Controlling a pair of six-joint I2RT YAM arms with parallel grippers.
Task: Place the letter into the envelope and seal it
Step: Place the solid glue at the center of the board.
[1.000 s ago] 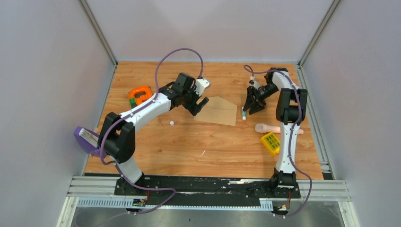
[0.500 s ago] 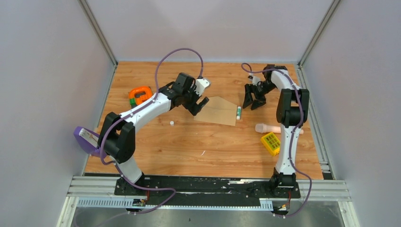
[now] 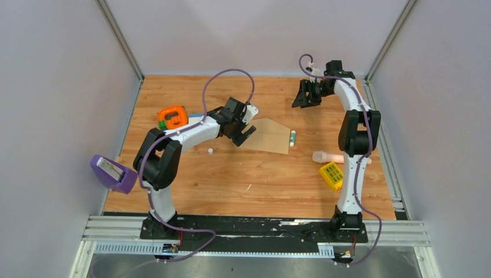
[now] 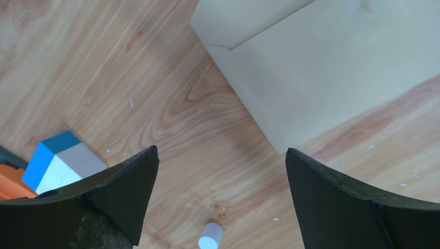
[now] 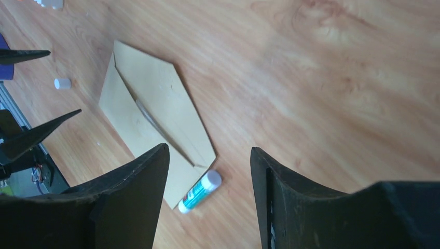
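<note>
Taking twelve o'clock as the far wall, a yellow block point(image 3: 331, 175) sits nearest on the table point(image 3: 231, 185) at four o'clock. A purple holder point(image 3: 110, 172) sits at the eight o'clock edge. Farther in lie a pink cylinder point(image 3: 330, 157) and a small white cap point(image 3: 210, 150). The envelope point(image 3: 269, 136) lies flat near the middle, its pointed flap toward one o'clock. A glue stick point(image 3: 292, 138) lies just beside its three o'clock edge. The left gripper point(image 3: 243, 134) hovers over its nine o'clock edge with jaws wide apart and nothing between them. An orange tape measure point(image 3: 172, 117) sits at ten o'clock. The right gripper point(image 3: 302, 102) is at one o'clock, raised, jaws apart and empty.
</note>
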